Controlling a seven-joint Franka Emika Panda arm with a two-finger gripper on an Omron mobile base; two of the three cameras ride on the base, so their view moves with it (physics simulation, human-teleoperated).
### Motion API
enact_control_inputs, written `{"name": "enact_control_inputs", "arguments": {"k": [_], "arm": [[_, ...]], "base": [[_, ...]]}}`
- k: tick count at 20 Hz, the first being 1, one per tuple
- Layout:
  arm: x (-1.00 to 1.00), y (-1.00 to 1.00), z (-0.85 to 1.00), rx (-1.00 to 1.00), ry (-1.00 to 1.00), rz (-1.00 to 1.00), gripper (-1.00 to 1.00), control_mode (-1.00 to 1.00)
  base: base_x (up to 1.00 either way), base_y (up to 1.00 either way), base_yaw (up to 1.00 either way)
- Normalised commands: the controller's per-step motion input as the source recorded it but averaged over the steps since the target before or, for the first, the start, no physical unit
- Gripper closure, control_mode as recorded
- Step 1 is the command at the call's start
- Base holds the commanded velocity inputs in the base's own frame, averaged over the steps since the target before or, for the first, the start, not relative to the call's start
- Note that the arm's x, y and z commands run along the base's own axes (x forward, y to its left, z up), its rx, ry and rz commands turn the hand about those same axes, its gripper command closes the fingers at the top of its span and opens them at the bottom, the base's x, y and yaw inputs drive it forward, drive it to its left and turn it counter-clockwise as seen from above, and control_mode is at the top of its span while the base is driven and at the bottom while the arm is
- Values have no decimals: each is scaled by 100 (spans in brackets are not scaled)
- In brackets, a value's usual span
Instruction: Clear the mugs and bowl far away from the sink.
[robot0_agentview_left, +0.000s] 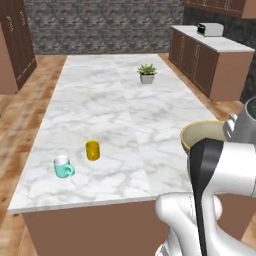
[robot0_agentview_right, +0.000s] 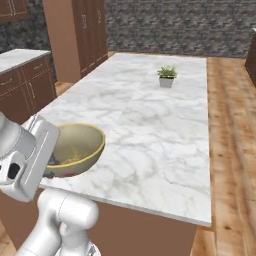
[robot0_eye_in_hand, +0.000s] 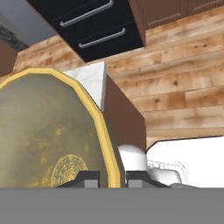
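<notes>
The tan-olive bowl (robot0_agentview_left: 201, 132) (robot0_agentview_right: 79, 144) hangs tilted over the near corner of the marble island, at its right edge in the left base view. My gripper (robot0_eye_in_hand: 113, 177) is shut on the bowl's yellow rim (robot0_eye_in_hand: 101, 131), one fingertip inside and one outside. My white hand (robot0_agentview_right: 31, 150) covers the bowl's near side. The teal mug (robot0_agentview_left: 63, 167) and the yellow mug (robot0_agentview_left: 92, 150) stand close together near the island's front left corner, well left of the bowl. The sink is out of view.
A small potted plant (robot0_agentview_left: 147, 73) (robot0_agentview_right: 166, 76) stands toward the far end of the island top (robot0_agentview_left: 100, 100). A side counter with a toaster (robot0_agentview_left: 210, 30) runs along the right wall. Dark drawers (robot0_eye_in_hand: 96, 26) and wooden floor lie beyond the island corner.
</notes>
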Motion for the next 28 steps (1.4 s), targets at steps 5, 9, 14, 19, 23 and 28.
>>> {"name": "enact_control_inputs", "arguments": {"k": [5,9,14,19,23,28], "arm": [[0,0,0,0,0,0,100,100],[0,0,0,0,0,0,100,100],[100,1,-21,-5,8,-9,100,-100],[99,0,-31,-2,9,16,100,-100],[96,-1,-27,-3,0,30,100,-100],[87,-5,-31,0,4,24,100,-100]], "base": [[100,0,-7],[100,6,-13],[0,0,0],[0,0,0],[0,0,0],[0,0,0]]}}
